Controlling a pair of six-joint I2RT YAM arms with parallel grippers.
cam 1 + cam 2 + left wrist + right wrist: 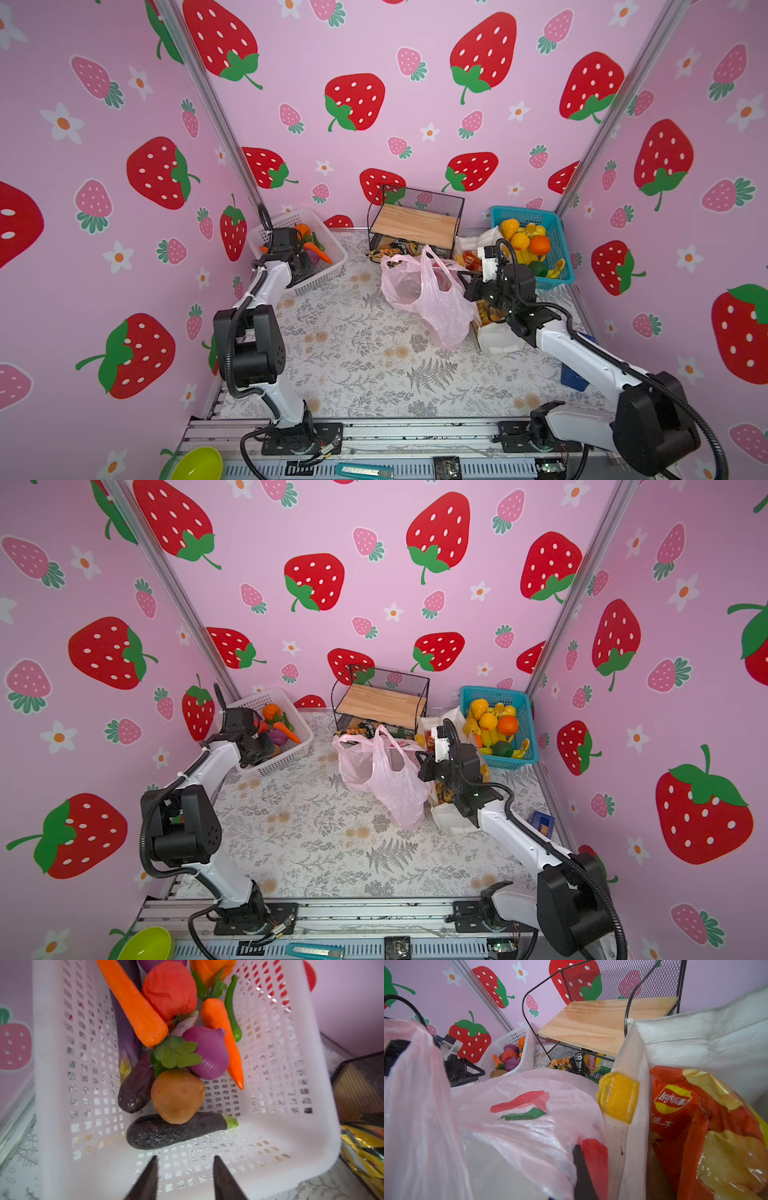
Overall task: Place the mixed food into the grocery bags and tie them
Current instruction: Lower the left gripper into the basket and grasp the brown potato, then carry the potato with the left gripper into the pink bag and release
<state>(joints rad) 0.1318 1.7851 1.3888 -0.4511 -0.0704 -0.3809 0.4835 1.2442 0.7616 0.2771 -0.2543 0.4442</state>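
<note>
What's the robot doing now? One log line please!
left gripper: open over basket | right gripper: shut on pink bag | chips: in tote

Pink bag point(436, 303), wht basket point(52, 1084), orange carrots point(133, 1003) (fern-print cloth point(365, 365)).

This is a staged robot test booth, not a home: strawberry-printed wall panels point(395, 50) in aluminium framing point(210, 104), and robot arms point(582, 345) bolted to a slotted metal rail point(415, 432) along the front edge of a cloth-covered table point(353, 374).
</note>
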